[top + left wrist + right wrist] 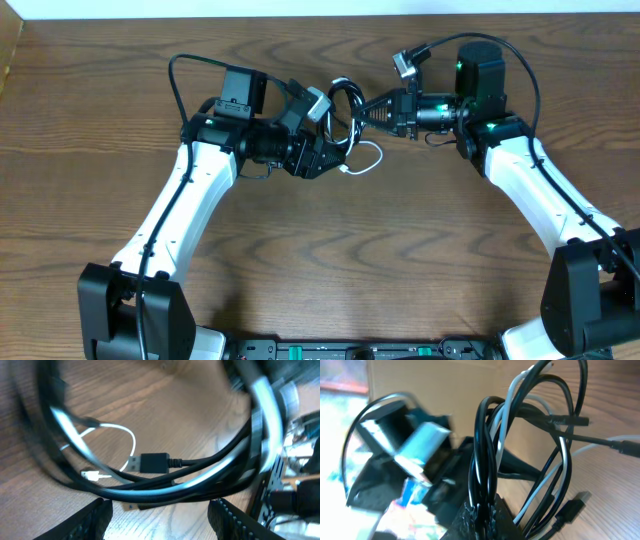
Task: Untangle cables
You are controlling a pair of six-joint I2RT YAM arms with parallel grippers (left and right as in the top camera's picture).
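Note:
The cables (347, 110) are a small coil of black cords and one white cord, held up between the two arms at the table's back middle. The white cord's tail (372, 160) loops above the wood. My right gripper (362, 110) is shut on several black strands of the coil (482, 455), which rise from its fingertips (482, 510). My left gripper (325, 155) is open, its fingers (157, 517) spread just below the blurred coil (165, 487). A black USB plug (150, 463) and the white cord's small plug (90, 475) hang above the table beyond.
The wooden table (350, 270) spreads wide in front of both arms. The left arm's wrist camera (422, 445) looms close behind the coil in the right wrist view. Thicker black robot wires (185, 75) arch over both arms.

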